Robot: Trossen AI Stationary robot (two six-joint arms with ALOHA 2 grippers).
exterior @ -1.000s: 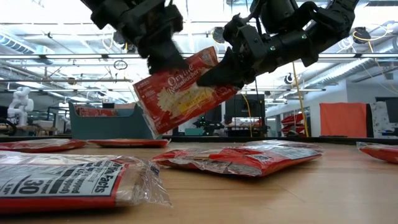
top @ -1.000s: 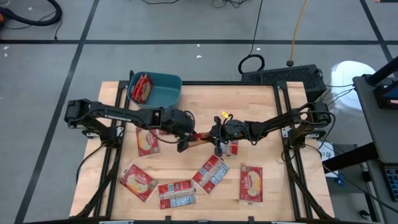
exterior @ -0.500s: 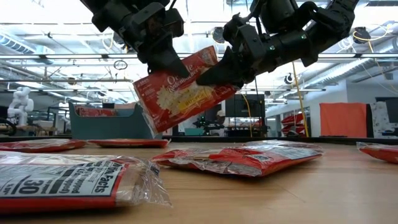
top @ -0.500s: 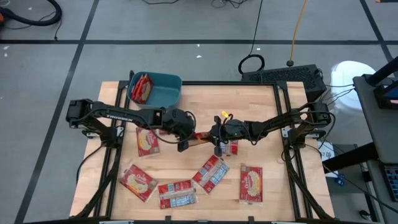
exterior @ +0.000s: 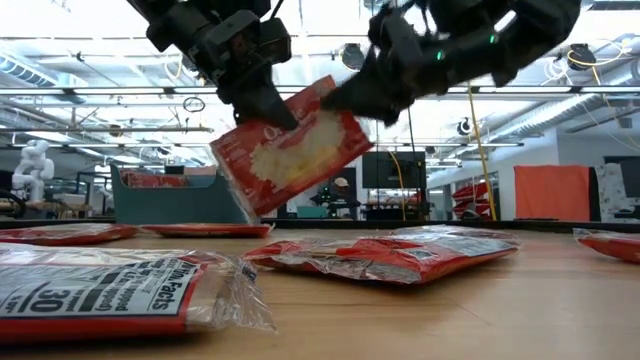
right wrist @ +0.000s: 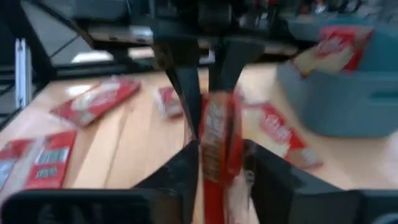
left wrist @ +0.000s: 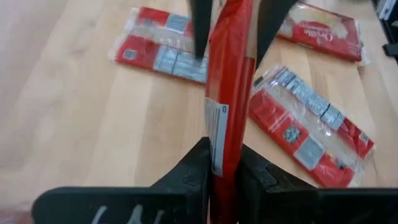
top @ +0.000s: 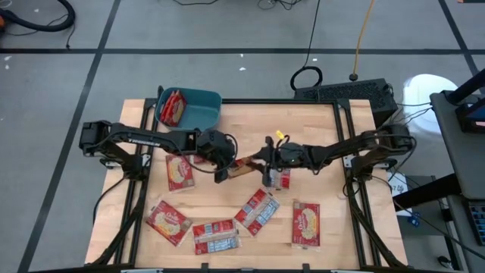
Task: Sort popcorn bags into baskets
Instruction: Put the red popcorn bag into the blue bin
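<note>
Right gripper (exterior: 345, 97) fingers now parted off the raised popcorn bag (exterior: 290, 145), left gripper (exterior: 268, 100) pinching it mid-table, loose packets (top: 256, 211) below, bin (top: 198, 108) behind, arms meeting centre.

Grey taped floor (top: 227, 30), ceiling trusses (exterior: 80, 95)

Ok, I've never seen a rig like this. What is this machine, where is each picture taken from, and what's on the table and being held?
Two dark robot arms work at a wooden table. One picture looks straight down, one looks level across the tabletop, and two come from cameras on the wrists. Red popcorn bags lie scattered flat, and a teal basket at the far edge already holds some. Mid-table, one bag hangs in the air. The left gripper pinches it; the right gripper is at its other edge with jaws parted, so this looks like a handover.
</note>
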